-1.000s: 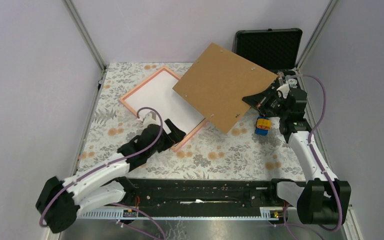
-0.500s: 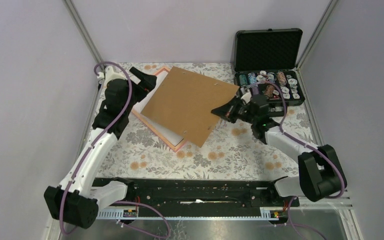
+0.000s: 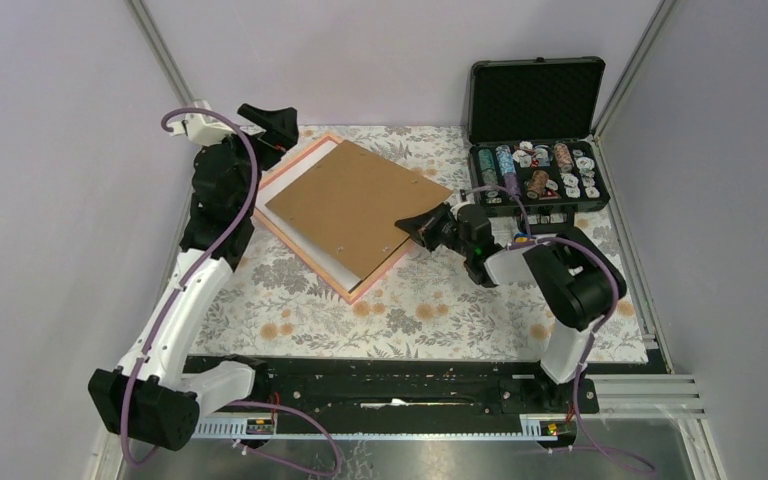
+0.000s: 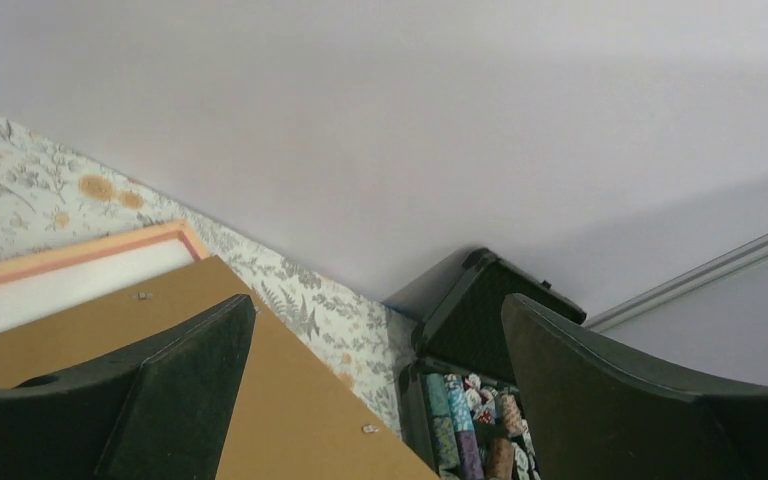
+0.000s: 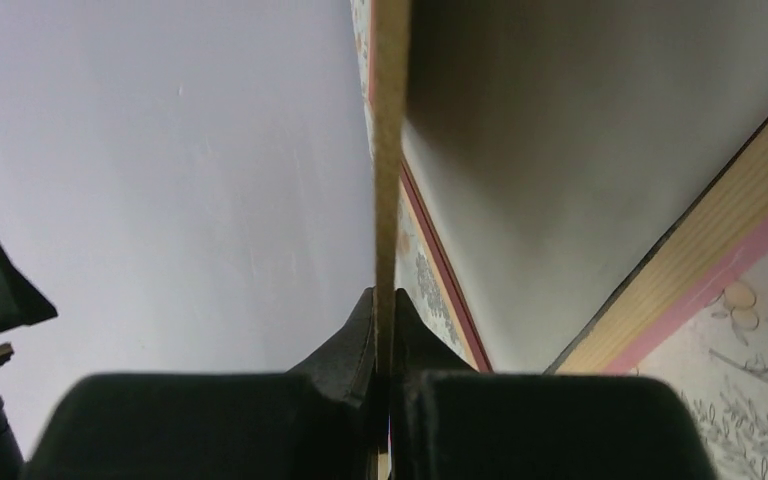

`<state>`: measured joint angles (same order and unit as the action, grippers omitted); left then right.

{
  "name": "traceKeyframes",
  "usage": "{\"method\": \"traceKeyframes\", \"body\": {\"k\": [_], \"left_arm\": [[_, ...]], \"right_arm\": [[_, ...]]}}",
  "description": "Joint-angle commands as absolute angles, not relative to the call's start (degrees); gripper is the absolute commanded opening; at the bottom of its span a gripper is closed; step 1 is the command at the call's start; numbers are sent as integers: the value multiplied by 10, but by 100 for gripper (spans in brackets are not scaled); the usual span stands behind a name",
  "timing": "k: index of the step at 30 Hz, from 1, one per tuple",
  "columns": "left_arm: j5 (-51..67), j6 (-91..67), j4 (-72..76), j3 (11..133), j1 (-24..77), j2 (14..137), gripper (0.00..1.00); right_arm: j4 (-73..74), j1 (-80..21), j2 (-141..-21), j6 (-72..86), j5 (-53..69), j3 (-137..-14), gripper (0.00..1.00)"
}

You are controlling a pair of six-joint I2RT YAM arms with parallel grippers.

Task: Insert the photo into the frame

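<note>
The pink-bordered frame (image 3: 302,253) lies flat at the left back of the table. The photo lies in it white back up (image 3: 282,186); its printed side is hidden. A brown backing board (image 3: 350,205) covers most of both, tilted slightly. My right gripper (image 3: 422,222) is shut on the board's right edge. In the right wrist view (image 5: 385,300) the board (image 5: 390,150) runs edge-on between the jaws, with the frame border (image 5: 700,260) beneath. My left gripper (image 3: 270,125) is open and empty, raised over the frame's far corner. The left wrist view (image 4: 375,310) shows the board (image 4: 290,400) and frame (image 4: 80,255).
An open black case (image 3: 535,170) holding several coloured rolls stands at the back right, its lid (image 3: 535,95) upright. It also shows in the left wrist view (image 4: 470,320). Grey walls close in the table on three sides.
My right gripper carried the backing board left and lowered it over the frame. My left arm rose from the frame's front edge to its far left corner.
</note>
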<state>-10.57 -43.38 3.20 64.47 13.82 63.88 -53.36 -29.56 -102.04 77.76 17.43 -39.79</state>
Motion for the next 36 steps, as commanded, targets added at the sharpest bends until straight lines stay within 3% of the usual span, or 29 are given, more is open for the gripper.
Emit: {"method": "traceKeyframes", "body": {"k": [1,10,36], "left_arm": [[-142,-399,101,625,135,607,99],[-224,-342,78,603,130,603,99],[-208,-336,74,594,125,577,99]], "right_arm": [[-670,-299,-1059,815,130,-435,0],[-682,-322,-1106,825,114,-467,0],[-643,-371,-1104,830,99,-490,0]]}}
